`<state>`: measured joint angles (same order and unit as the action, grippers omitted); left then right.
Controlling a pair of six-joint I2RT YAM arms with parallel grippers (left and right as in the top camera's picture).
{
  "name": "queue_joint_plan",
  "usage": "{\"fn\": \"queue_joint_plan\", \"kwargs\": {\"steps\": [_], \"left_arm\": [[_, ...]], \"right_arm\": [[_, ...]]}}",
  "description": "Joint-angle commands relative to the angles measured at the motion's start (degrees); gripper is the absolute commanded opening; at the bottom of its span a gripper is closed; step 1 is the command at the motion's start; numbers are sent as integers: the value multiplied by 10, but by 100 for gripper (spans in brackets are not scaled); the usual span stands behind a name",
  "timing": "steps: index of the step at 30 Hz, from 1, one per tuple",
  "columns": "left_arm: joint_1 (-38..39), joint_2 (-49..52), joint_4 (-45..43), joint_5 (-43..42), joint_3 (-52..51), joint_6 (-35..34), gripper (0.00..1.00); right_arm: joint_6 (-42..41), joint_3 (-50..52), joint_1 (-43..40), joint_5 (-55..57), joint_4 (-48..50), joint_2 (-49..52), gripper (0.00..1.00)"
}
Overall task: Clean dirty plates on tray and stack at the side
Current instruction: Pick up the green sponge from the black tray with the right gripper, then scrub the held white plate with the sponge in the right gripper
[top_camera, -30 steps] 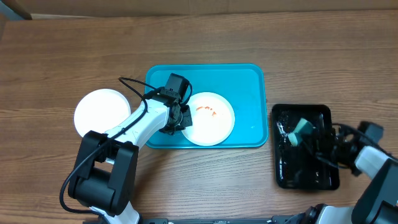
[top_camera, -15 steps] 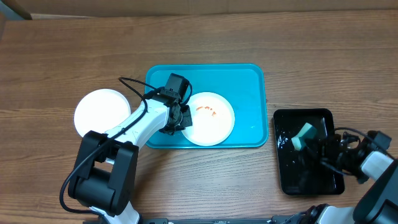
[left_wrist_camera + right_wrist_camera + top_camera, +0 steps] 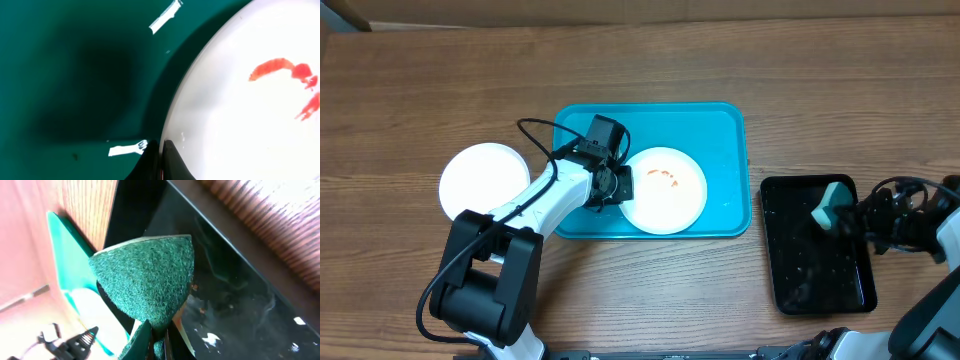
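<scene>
A white plate [image 3: 665, 190] with orange-red smears lies in the turquoise tray [image 3: 720, 130]. My left gripper [image 3: 616, 186] is shut on the plate's left rim; the left wrist view shows the fingers [image 3: 161, 161] pinching the rim of the smeared plate [image 3: 250, 115] over the tray floor [image 3: 75, 75]. Another white plate [image 3: 483, 180] sits on the table left of the tray. My right gripper [image 3: 853, 216] is shut on a green sponge [image 3: 831, 205], held above the black tray [image 3: 815, 285]; the sponge [image 3: 150, 280] is in the middle of the right wrist view. The pale yellow-green plate is out of view.
The black tray looks wet, with droplets on its floor [image 3: 235, 305]. A black cable [image 3: 535, 130] loops off the left arm over the tray's left corner. Wooden table surrounds both trays.
My left gripper has slid the smeared plate a little to the right in the tray. My right gripper has lifted the sponge up and right, off the black tray's floor.
</scene>
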<state>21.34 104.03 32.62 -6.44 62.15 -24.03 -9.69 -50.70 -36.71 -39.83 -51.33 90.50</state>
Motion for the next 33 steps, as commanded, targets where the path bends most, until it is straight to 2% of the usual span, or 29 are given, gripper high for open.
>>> {"fn": "queue_joint_plan", "kwargs": {"steps": [1, 5, 15, 26, 33], "left_arm": [[1, -9, -2, -22, -6, 35, 4], [1, -9, -1, -25, -6, 37, 4], [1, -9, -10, -78, -6, 90, 4], [10, -9, -5, -87, -6, 92, 4], [42, -9, -1, -79, -6, 92, 4]], "right_arm": [[39, -41, 31, 41, -17, 1, 4], [37, -83, 88, 91, -51, 1, 4], [35, -204, 265, 180, -125, -1, 4], [34, -214, 478, 214, -36, 1, 4], [3, -214, 560, 247, 7, 8, 4]]}}
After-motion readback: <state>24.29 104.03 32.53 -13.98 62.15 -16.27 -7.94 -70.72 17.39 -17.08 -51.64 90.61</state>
